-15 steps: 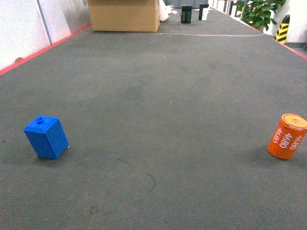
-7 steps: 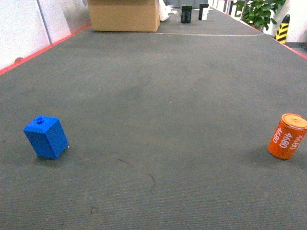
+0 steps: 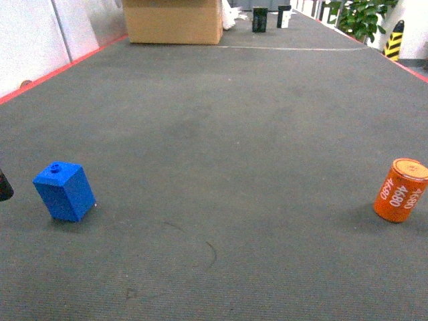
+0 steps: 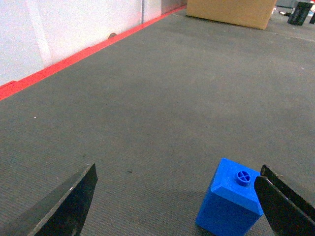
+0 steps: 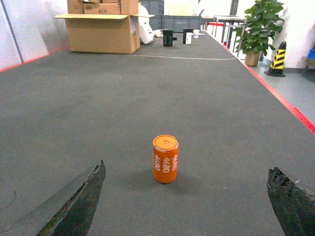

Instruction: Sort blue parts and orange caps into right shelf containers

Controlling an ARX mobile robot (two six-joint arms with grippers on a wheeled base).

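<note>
Cap (image 5: 165,159) reads "4680", upright on carpet (image 3: 221,167). Left gripper (image 4: 179,206) spread by block (image 4: 230,200); right gripper (image 5: 189,209) spread before cap.

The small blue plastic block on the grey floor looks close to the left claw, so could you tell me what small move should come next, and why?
Probably shift the left claw slightly rightward and forward. Its jaws stand wide open, but the small blue plastic block sits off-centre, close against the right finger with a wide gap to the other. Centring first should allow a clean grip.

One blue part (image 3: 64,192), one orange cap (image 3: 400,190), several cardboard boxes (image 3: 173,21), one potted plant (image 3: 360,16).
</note>
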